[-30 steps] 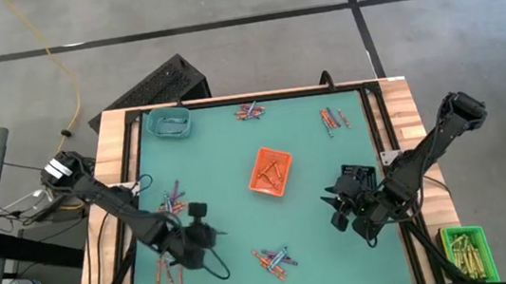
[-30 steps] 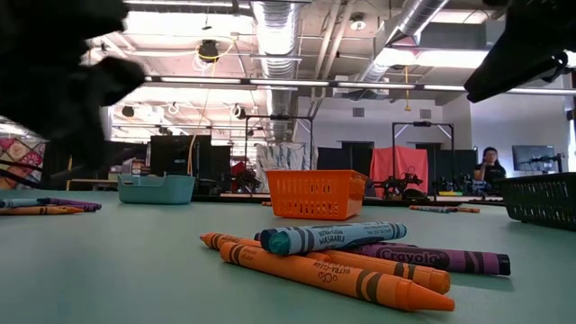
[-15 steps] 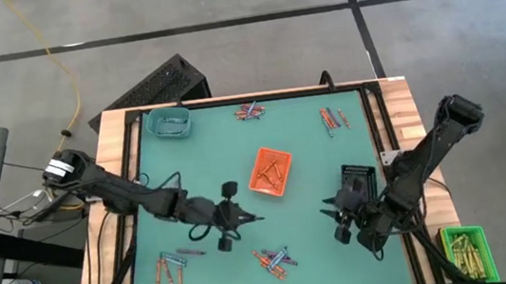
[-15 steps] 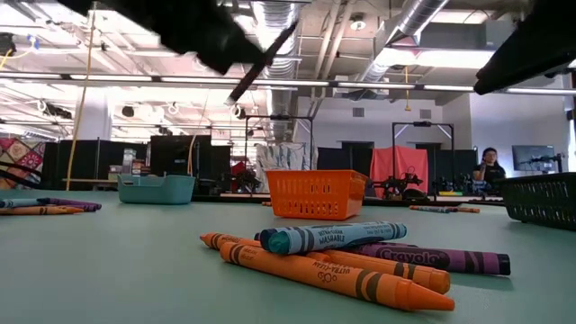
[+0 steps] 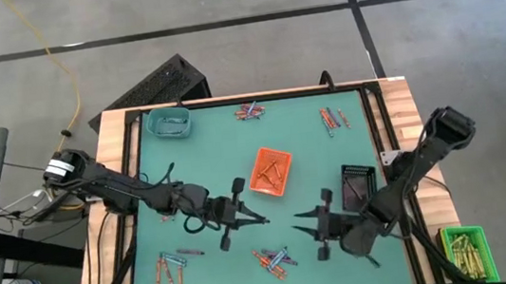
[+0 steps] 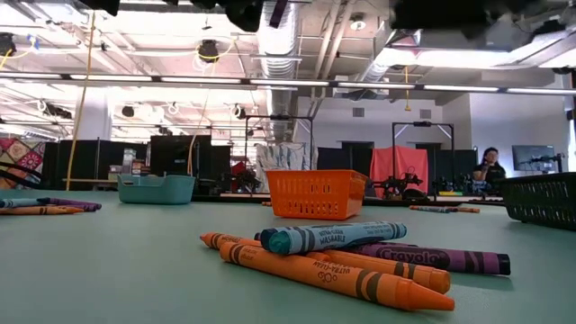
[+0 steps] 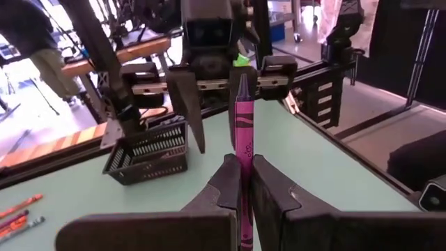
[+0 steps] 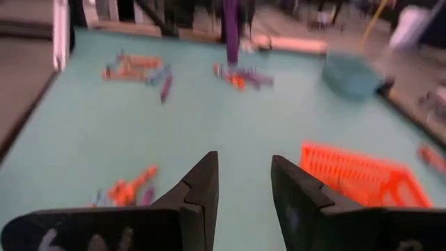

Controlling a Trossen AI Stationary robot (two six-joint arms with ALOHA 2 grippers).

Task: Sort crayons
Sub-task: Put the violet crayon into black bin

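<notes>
My left gripper (image 5: 254, 221) hangs over the table's middle, pointing level toward the right edge. It is shut on a purple crayon (image 7: 243, 118). My right gripper (image 5: 304, 222) faces it from the right, open, a short way off the crayon's tip (image 8: 231, 31). In the left wrist view its fingers (image 7: 190, 108) stand just beyond that tip. Loose crayons lie flat in piles at near centre (image 5: 274, 259), near left (image 5: 166, 271), far centre (image 5: 250, 112) and far right (image 5: 332, 119). My left gripper pinches the purple crayon's rear half (image 7: 242, 183) between its two fingers (image 7: 226, 185). The crayon lies along the fingers and sticks out past their tips, its pointed end (image 7: 242, 80) toward my right gripper. The fingers come level from the table's left, and the crayon is clear of the table.
An orange tray (image 5: 270, 172) with a few crayons stands at centre, a teal tray (image 5: 168, 123) at the far left corner, and a black tray (image 5: 357, 185) at the right. A green tray of yellow sticks (image 5: 463, 247) sits off the table's right edge.
My left gripper has risen from the near-left crayon pile and swung toward the table's middle. It has tipped from pointing down to level, carrying the purple crayon. My right gripper has moved toward the table's left and turned to face it.
</notes>
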